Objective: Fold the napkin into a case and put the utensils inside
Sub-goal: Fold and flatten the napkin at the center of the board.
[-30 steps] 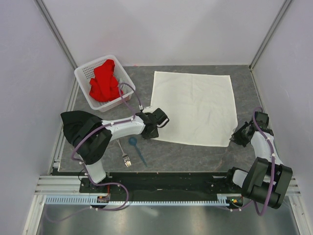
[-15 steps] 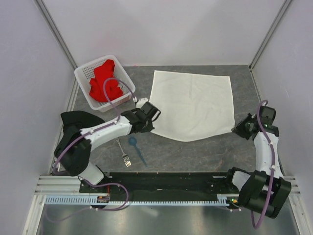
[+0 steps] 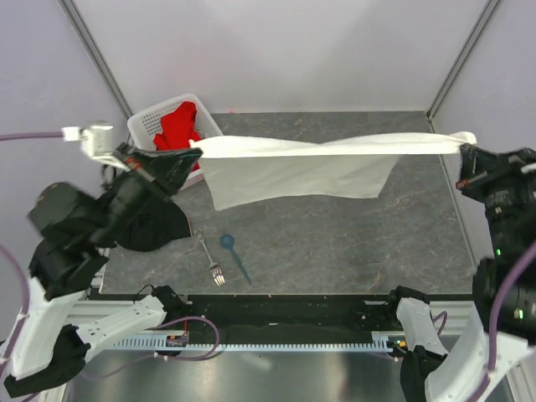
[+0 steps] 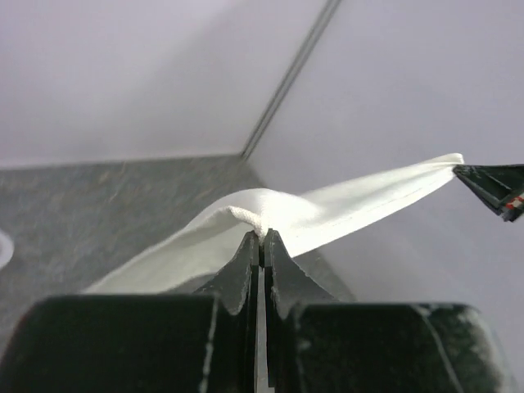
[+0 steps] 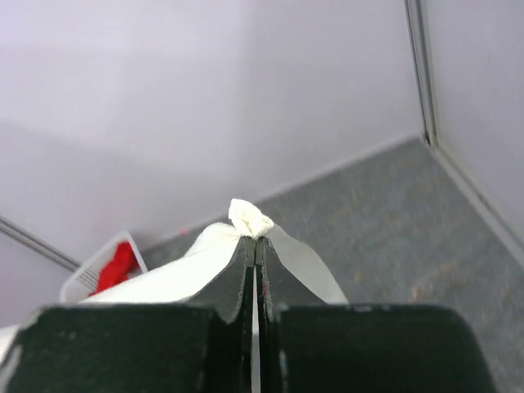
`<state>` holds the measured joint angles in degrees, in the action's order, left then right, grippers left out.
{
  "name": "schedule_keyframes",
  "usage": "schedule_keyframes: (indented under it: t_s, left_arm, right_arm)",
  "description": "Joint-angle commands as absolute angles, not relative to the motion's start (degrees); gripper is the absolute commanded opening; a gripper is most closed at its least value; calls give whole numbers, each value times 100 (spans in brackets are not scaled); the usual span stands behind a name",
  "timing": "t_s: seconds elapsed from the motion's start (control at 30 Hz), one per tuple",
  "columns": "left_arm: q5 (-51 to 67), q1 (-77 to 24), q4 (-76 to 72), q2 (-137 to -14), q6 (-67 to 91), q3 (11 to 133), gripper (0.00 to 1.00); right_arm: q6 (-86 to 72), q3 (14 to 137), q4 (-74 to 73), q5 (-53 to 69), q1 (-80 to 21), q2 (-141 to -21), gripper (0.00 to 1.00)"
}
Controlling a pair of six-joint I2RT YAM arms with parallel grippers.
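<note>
The cream-white napkin [image 3: 301, 163] hangs in the air, stretched between both arms, its lower part drooping toward the grey table. My left gripper [image 3: 191, 149] is shut on the napkin's left corner [image 4: 250, 214]. My right gripper [image 3: 463, 144] is shut on the right corner [image 5: 250, 219]. The silver fork [image 3: 210, 259] and the blue spoon [image 3: 233, 254] lie side by side on the table near the front, below the napkin and apart from both grippers. The napkin is not a case; it hangs as one loose sheet.
A white perforated basket [image 3: 147, 124] with a red cloth [image 3: 176, 126] stands at the back left, right behind the left gripper. A black cloth [image 3: 151, 226] lies on the table under the left arm. Walls close in on three sides.
Both arms have risen high, lifting the napkin off the table by its two near corners. The left gripper closed on its corner. Fork and spoon have not moved.
</note>
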<state>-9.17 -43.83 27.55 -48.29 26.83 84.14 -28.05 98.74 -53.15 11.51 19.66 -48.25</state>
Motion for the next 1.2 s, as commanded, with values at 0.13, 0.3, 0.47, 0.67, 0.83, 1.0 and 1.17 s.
schedule_keyframes:
  t_s: [0.13, 0.3, 0.47, 0.67, 0.83, 1.0, 1.17]
  left_arm:
    - [-535, -4377, 2506, -4596, 2004, 8570, 2]
    - [-1500, -4377, 2059, -5211, 2057, 8385, 2]
    - [-1856, -3967, 1609, -6589, 2118, 8438, 2]
    - [-475, -2717, 714, -8433, 2918, 8411, 2]
    - [456, -2216, 230, -10087, 3190, 9096, 2]
    - [1203, -2083, 150, -11660, 3208, 9930, 2]
    - [1309, -2013, 97, -11979, 3156, 10037, 2]
  right_arm:
    - [-2804, 11329, -5986, 440, 1881, -4834, 0]
    - [-2821, 10051, -5047, 430, 1881, -5079, 0]
    - [-2830, 8984, -3843, 703, 1881, -5799, 0]
    - [-2865, 8570, -2903, 940, 1872, -7722, 0]
    - [-2971, 8638, -2111, 1115, 1723, -9235, 0]
    - [-2918, 9438, -1828, 1160, 1371, -10870, 0]
    - [-2954, 9887, -1837, 1301, 1301, -11618, 0]
